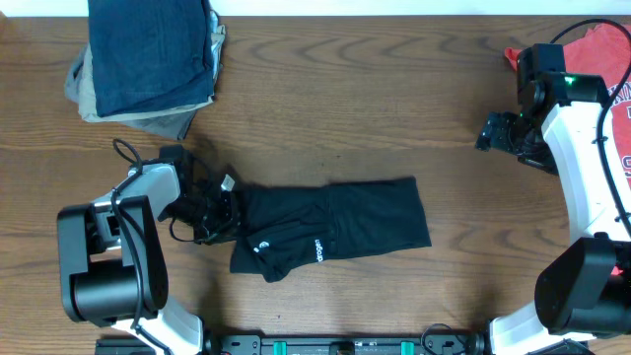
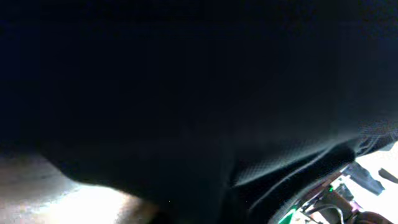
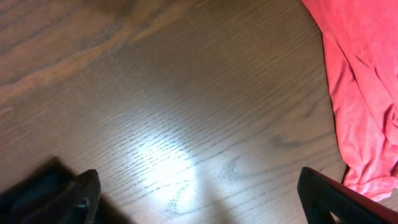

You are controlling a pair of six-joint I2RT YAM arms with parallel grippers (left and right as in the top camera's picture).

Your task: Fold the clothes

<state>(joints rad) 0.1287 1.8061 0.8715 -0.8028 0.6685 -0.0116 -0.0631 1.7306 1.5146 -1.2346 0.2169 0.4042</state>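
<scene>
The table [image 1: 394, 118] is evenly lit from above in the overhead view, with soft shadows. The left wrist view is nearly blacked out and blurred by the black T-shirt [image 2: 186, 93] close to the lens. A glare patch is seen on the wood in the right wrist view.

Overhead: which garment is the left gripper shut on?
The black T-shirt, centre front: left gripper is shut on its end. The coral-red shirt and folded denim stack lie far off.

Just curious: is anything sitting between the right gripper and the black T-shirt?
Nothing: only bare wooden table separates the right gripper from the black T-shirt, in the overhead view.
</scene>
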